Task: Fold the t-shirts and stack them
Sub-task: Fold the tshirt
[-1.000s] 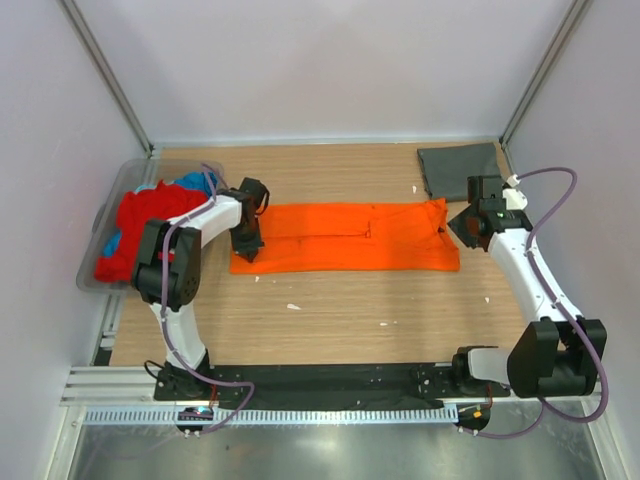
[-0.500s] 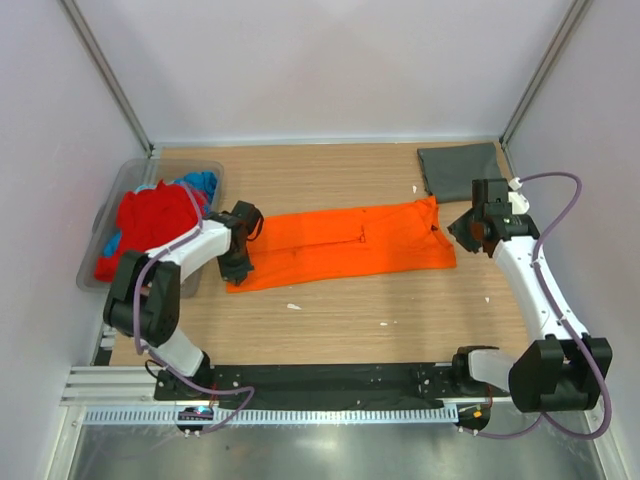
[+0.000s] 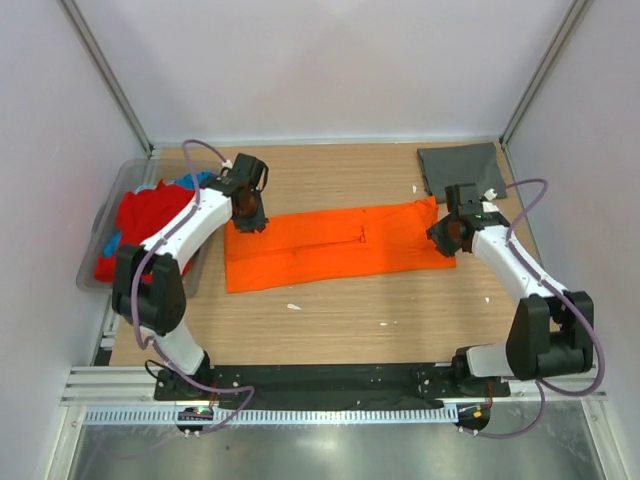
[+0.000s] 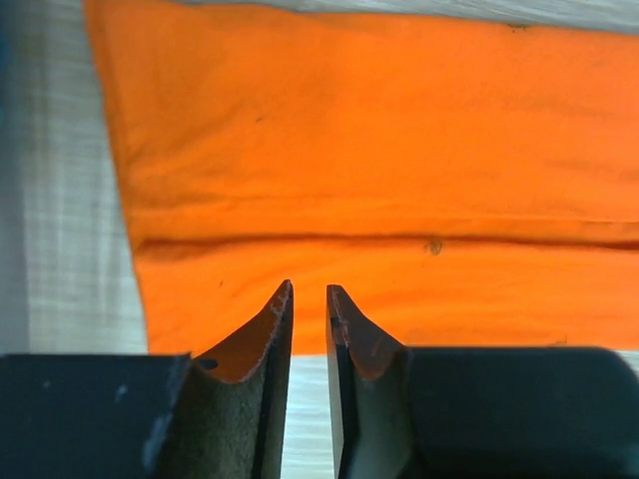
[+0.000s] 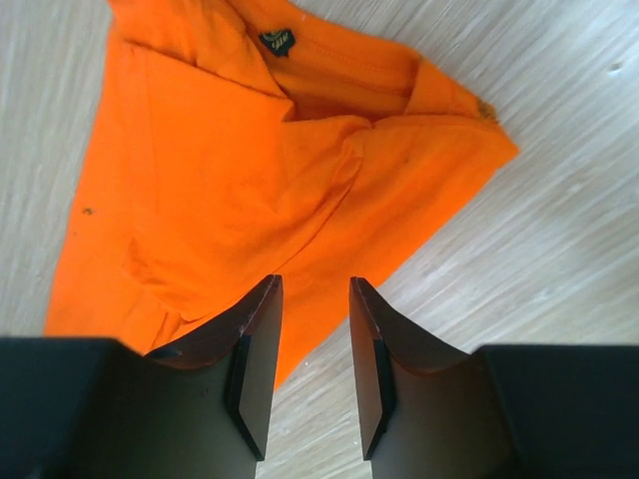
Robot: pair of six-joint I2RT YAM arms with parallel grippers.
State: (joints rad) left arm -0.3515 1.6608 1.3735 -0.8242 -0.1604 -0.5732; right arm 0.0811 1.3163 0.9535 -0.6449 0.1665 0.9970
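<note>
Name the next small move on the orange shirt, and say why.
Probably lower the left gripper and pinch the hem end of the orange t-shirt. It lies as a long strip, and both that and the right gripper hover with jaws apart, holding nothing, so a crosswise fold needs a grip.

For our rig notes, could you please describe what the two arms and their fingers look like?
The left arm and right arm have white links and bulky black joints. A thin lilac cable loops along each. The fingers are dark, flat blades that taper to slightly curved tips.
</note>
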